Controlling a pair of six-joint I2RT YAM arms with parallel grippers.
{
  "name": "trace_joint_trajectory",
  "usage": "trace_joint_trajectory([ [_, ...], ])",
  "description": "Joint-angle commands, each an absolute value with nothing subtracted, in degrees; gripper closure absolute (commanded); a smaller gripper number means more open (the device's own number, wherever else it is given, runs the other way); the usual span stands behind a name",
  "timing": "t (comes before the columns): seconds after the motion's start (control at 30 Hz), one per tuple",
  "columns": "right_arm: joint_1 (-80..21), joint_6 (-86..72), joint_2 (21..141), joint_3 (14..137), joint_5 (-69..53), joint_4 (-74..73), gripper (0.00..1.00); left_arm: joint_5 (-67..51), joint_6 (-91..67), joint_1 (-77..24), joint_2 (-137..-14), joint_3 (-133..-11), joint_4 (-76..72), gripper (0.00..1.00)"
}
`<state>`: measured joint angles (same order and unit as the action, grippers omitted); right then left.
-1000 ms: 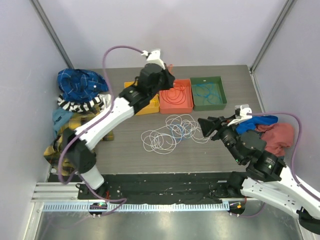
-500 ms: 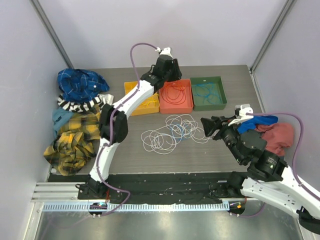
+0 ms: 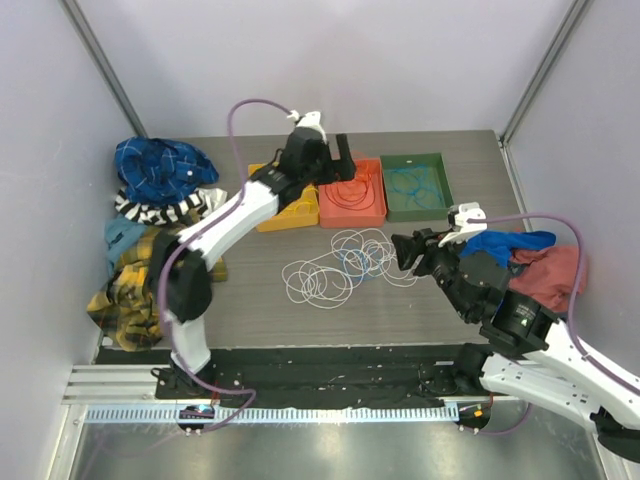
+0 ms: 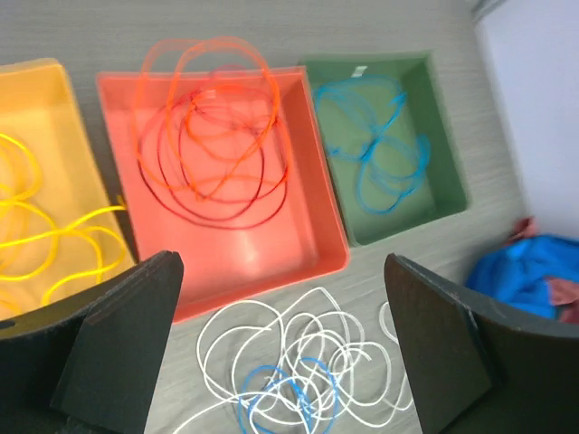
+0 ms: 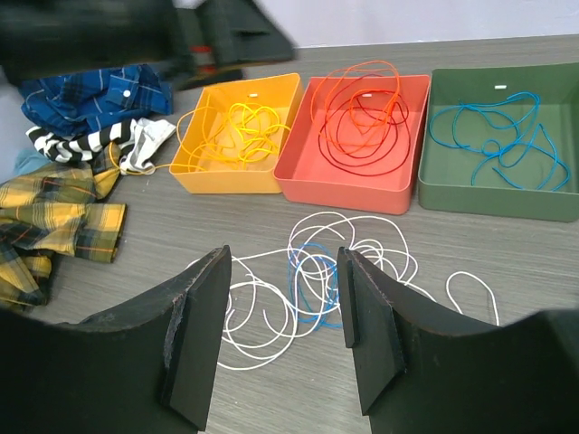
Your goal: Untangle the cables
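A tangle of white cables with a blue cable through it lies mid-table. Orange and red cables lie in the red tray, yellow cables in the yellow tray, and blue cables in the green tray. My left gripper hovers open over the red tray, holding nothing; its view shows the tangle beyond its gripper. My right gripper stands open just right of the tangle, empty.
A heap of plaid and striped cloths fills the table's left side. Blue and red cloths lie at the right, beside my right arm. Walls close in on the left, back and right.
My left gripper has gone from shut to wide open above the red tray, and its arm has shifted there. My right gripper has barely moved.
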<state>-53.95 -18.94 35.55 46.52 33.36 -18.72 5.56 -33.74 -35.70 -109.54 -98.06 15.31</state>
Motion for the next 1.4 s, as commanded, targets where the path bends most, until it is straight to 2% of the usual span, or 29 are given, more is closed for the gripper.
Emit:
trace_joint_trajectory([
  [0.0,-54.05,-19.16,36.91,49.22,35.42,-15.29,0.42,14.66,-33.92,-38.49,-91.17,-84.93,8.18,0.00],
  [0.27,-54.05,-25.65,47.53,50.80,37.97,-15.12,0.38,32.14,-42.53,-46.58,-70.94,-66.90,26.15,0.00],
  [0.5,-53.88,-26.54,59.56,54.67,36.83,-15.20,0.38,37.44,-51.58,-46.67,-59.86,-57.05,39.70,0.00],
  [0.6,-52.92,-27.42,65.36,54.84,34.37,-14.86,0.42,38.41,-54.57,-46.67,-55.47,-53.36,43.32,0.00],
  [0.87,-50.98,-30.94,79.26,53.61,29.19,-8.09,0.48,37.00,-57.30,-46.58,-40.63,-44.22,43.68,0.00],
  [1.0,-50.45,-30.32,83.58,55.81,24.37,-6.33,0.55,37.09,-58.18,-46.58,-37.36,-40.97,44.21,0.00],
  [1.07,-50.36,-30.85,84.46,56.07,22.77,-4.05,0.54,37.00,-58.88,-46.58,-37.09,-40.52,44.91,0.00],
  [1.2,-50.19,-30.41,87.26,58.18,27.14,-6.49,0.46,36.48,-59.76,-46.58,-37.70,-39.90,45.35,0.00],
  [1.37,-47.20,-32.43,85.87,54.85,28.83,-8.00,0.45,36.21,-59.77,-46.58,-38.76,-39.82,45.44,0.00],
])
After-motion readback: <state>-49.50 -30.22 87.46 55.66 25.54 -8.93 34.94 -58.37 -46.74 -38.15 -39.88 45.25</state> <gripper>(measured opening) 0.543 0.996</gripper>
